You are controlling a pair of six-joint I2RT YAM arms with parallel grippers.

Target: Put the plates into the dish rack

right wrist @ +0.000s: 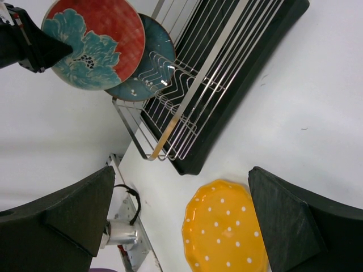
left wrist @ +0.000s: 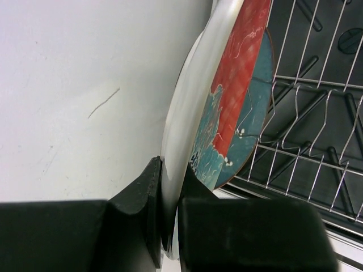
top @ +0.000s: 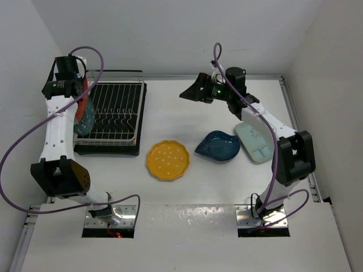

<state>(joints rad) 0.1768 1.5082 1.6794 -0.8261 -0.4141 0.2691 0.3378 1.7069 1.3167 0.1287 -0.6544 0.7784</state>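
— Where do we stand?
— Our left pincer (left wrist: 170,192) clamps the red-and-turquoise plate (left wrist: 238,96) by its rim, upright at the dish rack's (left wrist: 317,113) left edge. We should lower it straight between free bars.

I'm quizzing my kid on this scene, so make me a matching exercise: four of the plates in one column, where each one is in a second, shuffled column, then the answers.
1. red-and-turquoise plate
2. dark teal plate
3. yellow dotted plate
4. blue leaf plate

A. flat on the table, the loose plate closest to the dish rack
B. upright in the dish rack
C. gripped by the left end effector
D. flat on the table, beside the pale mint plate

Pairs: 1-C, 2-B, 3-A, 4-D
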